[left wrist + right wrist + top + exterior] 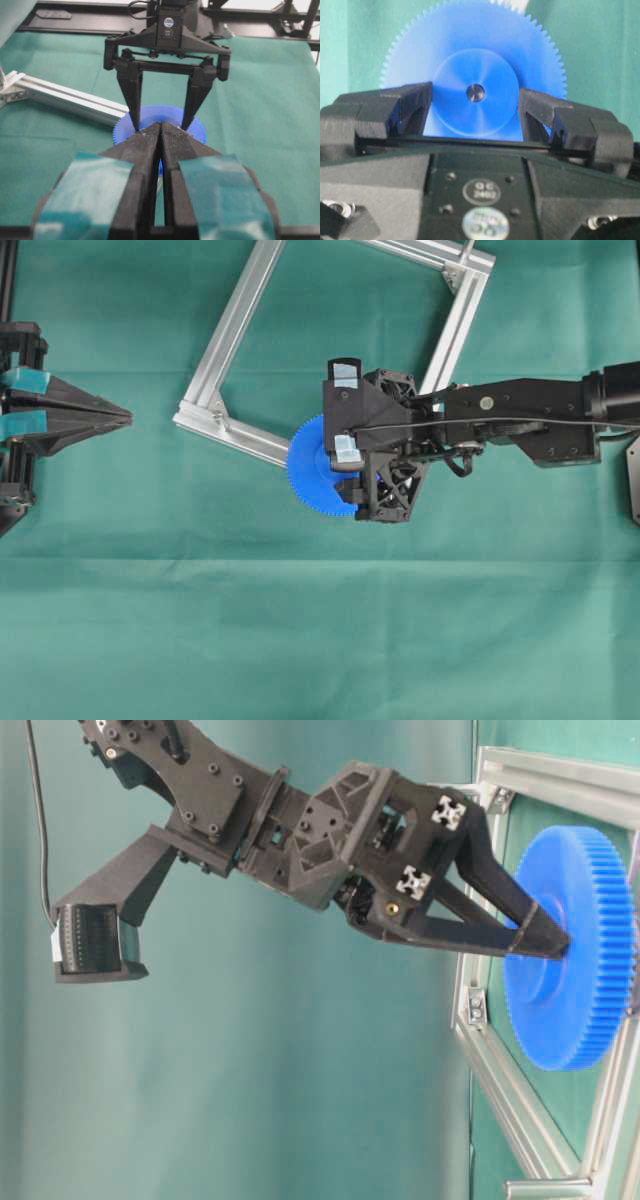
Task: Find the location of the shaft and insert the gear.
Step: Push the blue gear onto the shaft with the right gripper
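The blue gear (312,480) lies flat on the corner of the aluminium frame (232,335). My right gripper (345,452) points down on it, its fingers against both sides of the raised hub (475,107). A silvery round shaft end (475,92) shows in the hub's centre hole. The gear also shows in the table-level view (575,950) with the fingertips (548,942) on the hub. My left gripper (125,418) is shut and empty at the far left, pointing at the gear (197,131).
The frame's long bar (65,97) runs left from the gear. Green cloth covers the table. The right arm (530,415) stretches in from the right edge.
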Motion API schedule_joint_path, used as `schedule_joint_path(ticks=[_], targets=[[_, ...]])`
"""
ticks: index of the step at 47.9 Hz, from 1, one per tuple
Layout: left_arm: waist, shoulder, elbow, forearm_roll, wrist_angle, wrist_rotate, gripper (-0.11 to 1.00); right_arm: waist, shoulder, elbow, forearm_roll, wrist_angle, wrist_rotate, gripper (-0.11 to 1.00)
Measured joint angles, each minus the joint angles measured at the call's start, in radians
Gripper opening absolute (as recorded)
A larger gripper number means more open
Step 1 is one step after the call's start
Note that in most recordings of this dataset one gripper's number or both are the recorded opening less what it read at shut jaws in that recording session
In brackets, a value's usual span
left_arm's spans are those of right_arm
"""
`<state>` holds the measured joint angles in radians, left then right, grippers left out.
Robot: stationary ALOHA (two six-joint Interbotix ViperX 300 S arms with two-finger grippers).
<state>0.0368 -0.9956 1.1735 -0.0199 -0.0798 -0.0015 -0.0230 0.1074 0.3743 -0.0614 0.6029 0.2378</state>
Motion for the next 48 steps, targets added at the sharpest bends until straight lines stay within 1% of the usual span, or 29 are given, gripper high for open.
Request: schedule_joint_path(ticks=[29, 48], targets=[[0.000, 0.000, 0.000, 0.002, 0.000, 0.000, 0.01, -0.002, 0.011, 0.002, 0.000, -0.018, 0.006, 0.69], [0.000, 0.000, 0.000, 0.002, 0.014, 0.000, 0.01, -0.002, 0.052, 0.002, 0.000, -0.049, 0.006, 0.69]])
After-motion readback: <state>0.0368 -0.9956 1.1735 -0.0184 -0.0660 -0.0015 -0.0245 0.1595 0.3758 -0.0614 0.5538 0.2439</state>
